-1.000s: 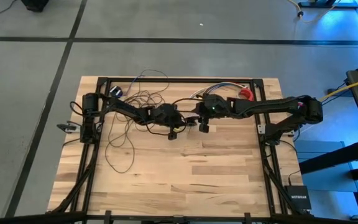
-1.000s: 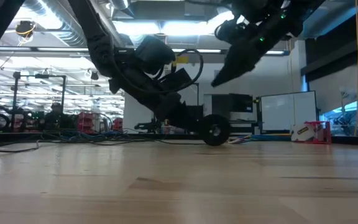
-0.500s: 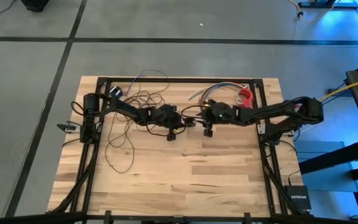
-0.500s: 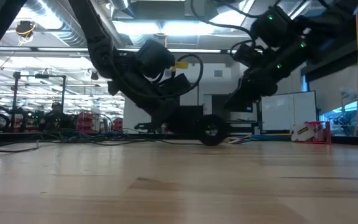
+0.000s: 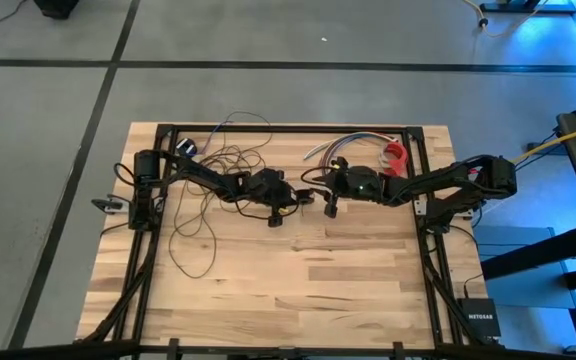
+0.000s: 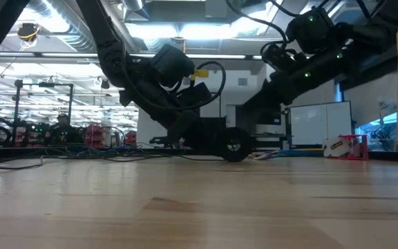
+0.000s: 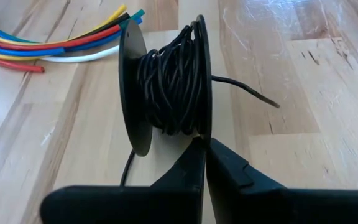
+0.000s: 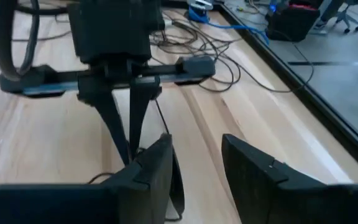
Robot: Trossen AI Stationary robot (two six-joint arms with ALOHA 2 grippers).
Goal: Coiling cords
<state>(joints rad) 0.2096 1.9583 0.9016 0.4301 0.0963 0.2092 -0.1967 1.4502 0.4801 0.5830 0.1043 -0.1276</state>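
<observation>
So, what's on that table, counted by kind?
Robot hands: 2 (left hand, right hand)
Black spool of cord: 1
Loose dark cord in one tangle: 1
Bundle of coloured wires: 1
Small red object: 1
Total that I can make out: 6

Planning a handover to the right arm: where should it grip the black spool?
Likely the spool by its free disc, from above: it stands on edge, discs upright and thin, and the shut left gripper appears to pinch the other disc's rim.
</observation>
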